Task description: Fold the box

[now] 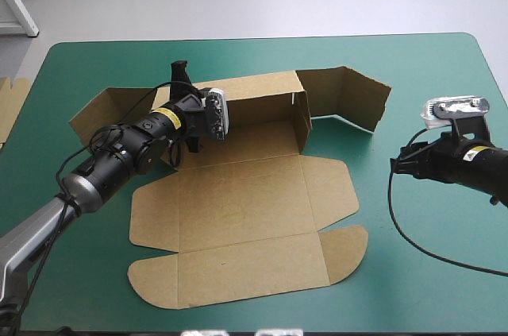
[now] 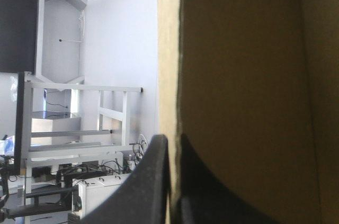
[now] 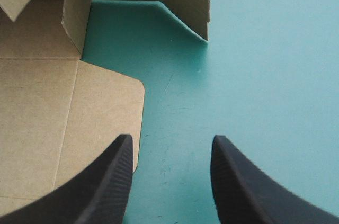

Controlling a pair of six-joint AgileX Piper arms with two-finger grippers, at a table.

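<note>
From my console, the box sits in the middle of the teal-green table, a cut sheet of brown board only partly raised. Its near half, toward 6 o'clock, lies flat: two broad panels, one behind the other, with rounded flaps spreading out at 3 and 9 o'clock. Toward 12 o'clock the back wall stands upright, and a short wall stands square to it at its right end. Beyond that, at about 2 o'clock, a side panel stands on edge with a bend in its middle, and bare cover shows under its cut-away lower edge. At 10 o'clock the other side panel looks lifted off the cover, though I cannot tell how steeply. The left gripper is at the left end of the back wall, its black fingers pinched almost together on the board's pale edge, and the wall's brown face fills the right half of the view ahead of it. The right gripper is at 3 o'clock, just beside the box over bare cover, with its fingers partly open and gripping nothing. One of its fingers overlaps the corner of a rounded flap. An edge of spare board shows at the table's 9 o'clock edge.
</note>
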